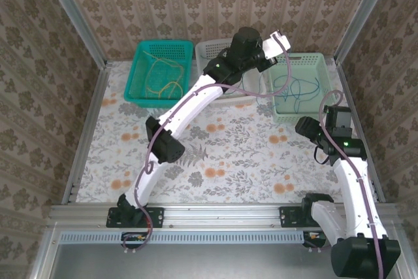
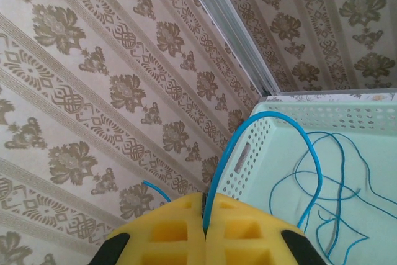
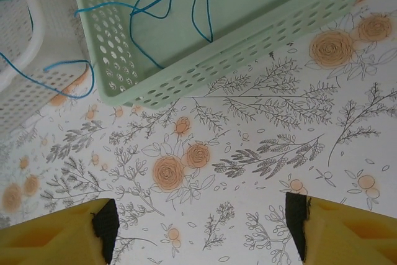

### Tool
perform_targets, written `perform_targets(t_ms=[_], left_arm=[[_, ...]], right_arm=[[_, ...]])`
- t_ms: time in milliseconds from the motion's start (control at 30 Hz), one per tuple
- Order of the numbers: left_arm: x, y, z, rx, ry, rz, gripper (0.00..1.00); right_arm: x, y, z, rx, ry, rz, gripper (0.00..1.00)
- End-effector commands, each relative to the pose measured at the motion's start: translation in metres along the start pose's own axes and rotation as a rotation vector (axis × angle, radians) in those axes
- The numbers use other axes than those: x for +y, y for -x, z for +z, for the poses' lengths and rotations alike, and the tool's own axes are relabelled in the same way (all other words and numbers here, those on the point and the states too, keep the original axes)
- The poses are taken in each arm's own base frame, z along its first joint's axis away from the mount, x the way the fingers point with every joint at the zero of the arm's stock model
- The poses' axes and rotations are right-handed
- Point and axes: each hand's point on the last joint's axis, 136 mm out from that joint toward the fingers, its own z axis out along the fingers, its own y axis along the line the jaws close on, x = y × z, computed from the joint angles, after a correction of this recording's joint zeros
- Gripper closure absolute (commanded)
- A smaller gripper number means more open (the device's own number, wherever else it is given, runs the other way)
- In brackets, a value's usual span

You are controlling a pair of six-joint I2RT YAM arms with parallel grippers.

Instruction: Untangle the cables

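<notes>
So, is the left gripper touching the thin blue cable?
Touching: left wrist view shows the left gripper shut, yellow foam fingers pinching the thin blue cable.

The counter [image 1: 248, 161] is white, printed with orange roses and grey foliage. At ten o'clock a teal basket [image 1: 136, 73] holds yellow cable [image 1: 162, 78]; at two o'clock a mint-green basket [image 1: 307, 58] holds blue cable [image 1: 295, 89]. Between them is a white basket [image 1: 210, 49]. The wallpaper [image 1: 196, 4] is beige damask. The left end effector [image 2: 203, 206] and right end effector [image 3: 201, 224] are yellow, edged black.

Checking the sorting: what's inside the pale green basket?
Loose blue cable loops lie inside the pale green basket; one strand rises to the left gripper, shut on it. The gripper covers its far-left corner from above.
</notes>
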Motion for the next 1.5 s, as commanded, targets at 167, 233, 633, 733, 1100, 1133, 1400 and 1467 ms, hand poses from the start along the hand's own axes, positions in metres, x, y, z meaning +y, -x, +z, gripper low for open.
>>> perform_targets(t_ms=[167,233,633,733,1100,1133,1400,1467], left_arm=[[0.059,0.104,-0.051,-0.343,0.150,-0.027,1.00],[0.061,0.117,-0.060,-0.388,0.146,-0.025,1.00],[0.040,0.110,-0.031,-0.476,0.071,-0.141,0.99],[0.028,0.074,-0.003,-0.383,0.070,-0.133,0.98],[-0.009,-0.042,0.070,-0.272,-0.072,-0.243,0.82],[-0.013,-0.047,0.073,-0.274,-0.089,-0.250,0.81],[-0.068,-0.066,0.085,-0.249,-0.265,-0.246,0.40],[-0.079,-0.065,0.084,-0.236,-0.292,-0.231,0.25]], right_arm=[[0.007,-0.005,0.009,0.031,0.081,0.016,0.27],[0.013,-0.005,0.010,0.027,0.112,-0.006,0.27],[0.016,0.006,0.001,-0.037,0.123,-0.046,0.24],[0.015,0.007,0.000,-0.038,0.117,-0.045,0.23],[0.008,0.004,0.008,-0.009,0.079,-0.036,0.21],[0.008,0.004,0.008,-0.009,0.076,-0.036,0.21],[0.006,0.009,0.016,-0.010,0.061,-0.006,0.21],[0.009,0.012,0.020,-0.010,0.070,-0.005,0.21]])
